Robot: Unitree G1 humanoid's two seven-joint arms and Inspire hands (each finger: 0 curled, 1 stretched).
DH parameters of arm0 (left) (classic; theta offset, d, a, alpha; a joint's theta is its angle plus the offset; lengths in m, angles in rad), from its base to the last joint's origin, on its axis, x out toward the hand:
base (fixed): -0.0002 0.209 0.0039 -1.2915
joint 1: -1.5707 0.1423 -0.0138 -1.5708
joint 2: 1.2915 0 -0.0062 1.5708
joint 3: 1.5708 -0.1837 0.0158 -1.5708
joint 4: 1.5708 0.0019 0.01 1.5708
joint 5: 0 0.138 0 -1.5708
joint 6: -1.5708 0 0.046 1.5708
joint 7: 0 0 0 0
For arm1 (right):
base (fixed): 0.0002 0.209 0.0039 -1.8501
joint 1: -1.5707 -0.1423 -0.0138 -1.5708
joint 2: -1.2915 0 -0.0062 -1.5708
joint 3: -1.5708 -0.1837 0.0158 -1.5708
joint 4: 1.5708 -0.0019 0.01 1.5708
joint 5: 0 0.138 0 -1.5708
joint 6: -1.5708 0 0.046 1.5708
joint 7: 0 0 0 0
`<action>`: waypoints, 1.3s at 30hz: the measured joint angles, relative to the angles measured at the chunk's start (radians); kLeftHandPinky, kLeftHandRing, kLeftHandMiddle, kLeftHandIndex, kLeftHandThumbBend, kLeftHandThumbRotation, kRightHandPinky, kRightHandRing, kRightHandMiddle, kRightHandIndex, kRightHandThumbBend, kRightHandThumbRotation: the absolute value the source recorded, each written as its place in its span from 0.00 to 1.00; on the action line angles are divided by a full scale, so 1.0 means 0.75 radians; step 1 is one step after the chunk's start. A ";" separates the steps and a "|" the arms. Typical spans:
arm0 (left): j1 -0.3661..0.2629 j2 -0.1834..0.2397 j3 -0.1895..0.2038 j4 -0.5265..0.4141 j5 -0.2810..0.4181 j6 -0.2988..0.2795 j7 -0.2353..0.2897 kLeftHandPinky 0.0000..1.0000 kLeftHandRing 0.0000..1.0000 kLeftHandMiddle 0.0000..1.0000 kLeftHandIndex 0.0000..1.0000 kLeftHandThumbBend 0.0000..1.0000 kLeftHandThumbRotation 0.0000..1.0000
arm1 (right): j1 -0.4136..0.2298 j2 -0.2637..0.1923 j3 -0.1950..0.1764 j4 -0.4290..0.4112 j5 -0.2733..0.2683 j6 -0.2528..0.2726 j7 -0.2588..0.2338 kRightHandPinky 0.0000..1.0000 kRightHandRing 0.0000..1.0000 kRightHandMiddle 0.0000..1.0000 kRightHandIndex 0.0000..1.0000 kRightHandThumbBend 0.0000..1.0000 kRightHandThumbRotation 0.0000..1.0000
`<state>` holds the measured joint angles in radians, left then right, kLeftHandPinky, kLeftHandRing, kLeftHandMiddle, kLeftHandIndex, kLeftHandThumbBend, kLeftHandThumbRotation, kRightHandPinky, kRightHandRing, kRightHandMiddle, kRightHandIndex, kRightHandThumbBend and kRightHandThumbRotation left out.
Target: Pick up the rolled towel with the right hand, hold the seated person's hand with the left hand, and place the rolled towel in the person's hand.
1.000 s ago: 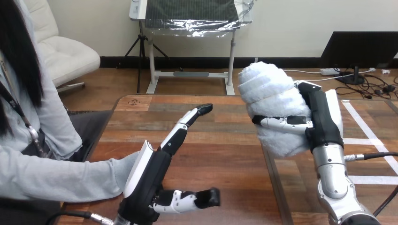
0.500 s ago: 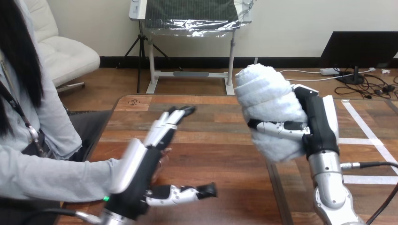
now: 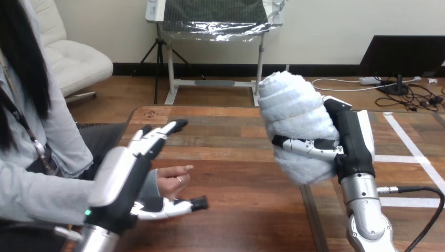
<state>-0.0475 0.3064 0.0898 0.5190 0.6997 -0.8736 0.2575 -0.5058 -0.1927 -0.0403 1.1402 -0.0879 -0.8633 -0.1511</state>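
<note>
Left hand (image 3: 119,177): at 8 o'clock in the head view, raised over the table; fingers straight, pointing toward 1 o'clock; thumb stretched toward 3 o'clock; nothing gripped.
Person's hand (image 3: 170,180): at 3 o'clock of the left hand, lying between its fingers and its thumb, fingertips toward 3 o'clock; not clasped; whether it touches the thumb cannot be told.
Table (image 3: 236,157): brown wooden planks, running under both hands.
Rolled towel (image 3: 296,123): at 3 o'clock of centre, lifted off the table; stands near upright, top leaning toward 11 o'clock.
Towel, look: white, fluffy pile; wound into a thick roll, the wraps showing as slanted bands; bulkier than the hand that carries it.
Towel, handling (judged): light, soft, gives under pressure; neither fragile nor slippery; could unwind if taken by one end; best held round the middle, across the wraps.
Right hand (image 3: 350,140): at 4 o'clock of the towel; fingers behind the roll, thumb curled across its front, closed round its middle.
</note>
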 measured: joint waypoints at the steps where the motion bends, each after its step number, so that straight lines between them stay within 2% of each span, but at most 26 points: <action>1: -0.003 0.012 -0.002 0.000 0.000 0.008 0.000 0.86 0.86 0.86 0.88 1.00 0.36 | 0.002 0.000 -0.001 -0.003 0.004 -0.006 0.005 0.29 0.33 0.44 0.45 0.79 0.00; 15: -0.060 0.146 -0.058 0.001 -0.005 0.111 -0.007 0.83 0.86 0.86 0.89 1.00 0.31 | 0.026 0.002 -0.016 -0.049 0.044 -0.062 0.067 0.28 0.33 0.43 0.45 0.79 0.00; 39: -0.122 0.287 -0.142 0.001 -0.021 0.255 -0.098 0.77 0.82 0.83 0.83 1.00 0.16 | 0.114 0.002 -0.020 -0.103 0.041 -0.092 0.074 0.28 0.33 0.43 0.45 0.78 0.00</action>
<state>-0.1390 0.5219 -0.0163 0.5201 0.6839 -0.6822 0.1843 -0.4205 -0.1913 -0.0553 1.0633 -0.0568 -0.9321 -0.0959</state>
